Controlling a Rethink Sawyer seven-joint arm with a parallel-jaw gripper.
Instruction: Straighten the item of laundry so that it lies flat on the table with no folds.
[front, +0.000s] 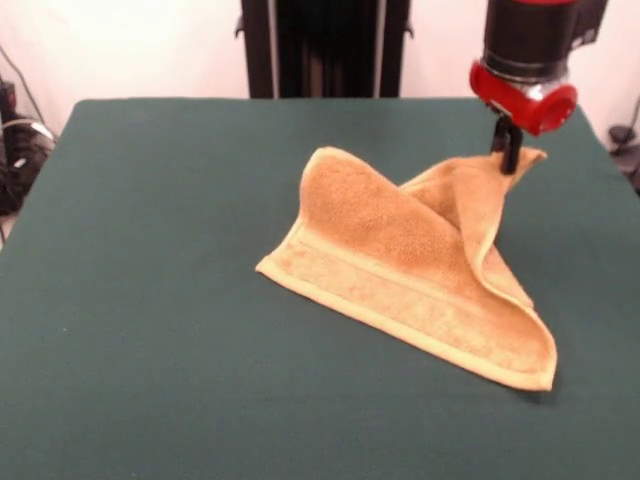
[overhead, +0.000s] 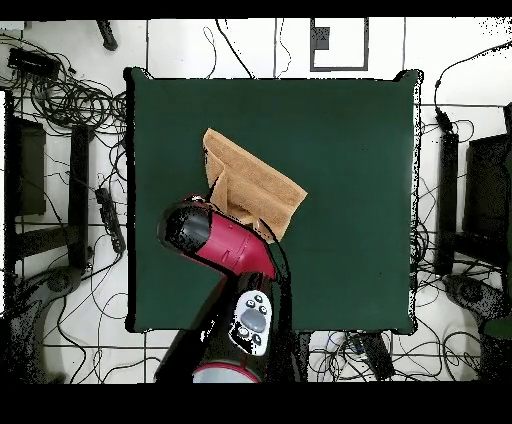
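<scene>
The orange-tan washcloth (front: 410, 265) lies on the dark green table (front: 150, 300), right of centre in the front view. One corner is lifted off the table, so the cloth is pulled up into a fold, with its near edge and woven band flat. My gripper (front: 510, 152) is shut on that raised far-right corner. In the overhead view the washcloth (overhead: 255, 185) sits left of the table's (overhead: 350, 150) centre, and the red arm (overhead: 215, 240) hides the gripper and the held corner.
The robot's black pedestal (front: 325, 48) stands behind the table's far edge. Cables and black equipment (overhead: 60, 100) lie on the floor around the table.
</scene>
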